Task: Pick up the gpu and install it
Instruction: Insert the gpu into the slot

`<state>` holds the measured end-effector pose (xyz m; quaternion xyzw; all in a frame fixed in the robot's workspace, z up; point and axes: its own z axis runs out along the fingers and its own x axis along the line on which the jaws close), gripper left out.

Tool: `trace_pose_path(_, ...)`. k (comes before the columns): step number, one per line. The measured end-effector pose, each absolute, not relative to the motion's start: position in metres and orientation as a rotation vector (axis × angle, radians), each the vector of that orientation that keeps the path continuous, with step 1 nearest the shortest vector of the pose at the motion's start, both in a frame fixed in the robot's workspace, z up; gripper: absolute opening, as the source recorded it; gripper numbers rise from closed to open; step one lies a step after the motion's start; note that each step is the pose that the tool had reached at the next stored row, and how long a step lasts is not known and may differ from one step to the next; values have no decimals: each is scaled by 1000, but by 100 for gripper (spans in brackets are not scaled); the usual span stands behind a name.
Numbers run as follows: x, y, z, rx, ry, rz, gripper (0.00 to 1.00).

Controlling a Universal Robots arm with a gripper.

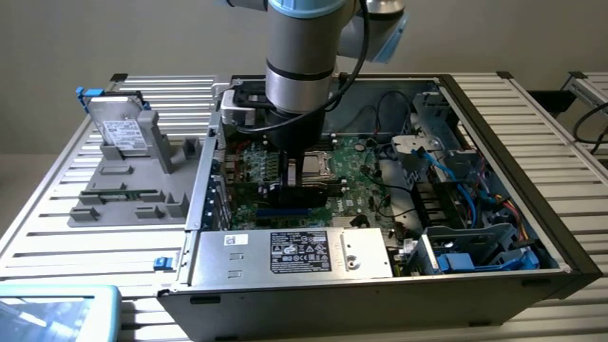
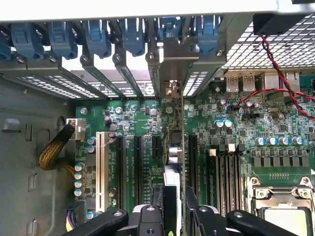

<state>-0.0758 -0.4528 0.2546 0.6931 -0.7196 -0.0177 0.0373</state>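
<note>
One arm reaches down into the open computer case (image 1: 380,310) in the exterior view. Its gripper (image 1: 300,178) is low over the motherboard (image 1: 357,182) and closed partway on the gpu (image 1: 304,197), a black card held upright just above the board. We judge that seating the card is the step in hand.

From the wrist view, the gripper (image 2: 178,209) pinches the gpu (image 2: 182,147), seen edge-on as a thin line running toward its metal bracket (image 2: 173,61) by the rear slot covers (image 2: 98,83). The card hangs among the black expansion slots (image 2: 192,162); we cannot tell which one it is over. We would keep it plumb, line its edge up with the slot, guide the bracket into its gap and press down evenly.
</note>
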Motion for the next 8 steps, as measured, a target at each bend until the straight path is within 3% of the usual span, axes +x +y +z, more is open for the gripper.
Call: trace_pose_path(8,-76,-453,255,2127,-2209,-54,28)
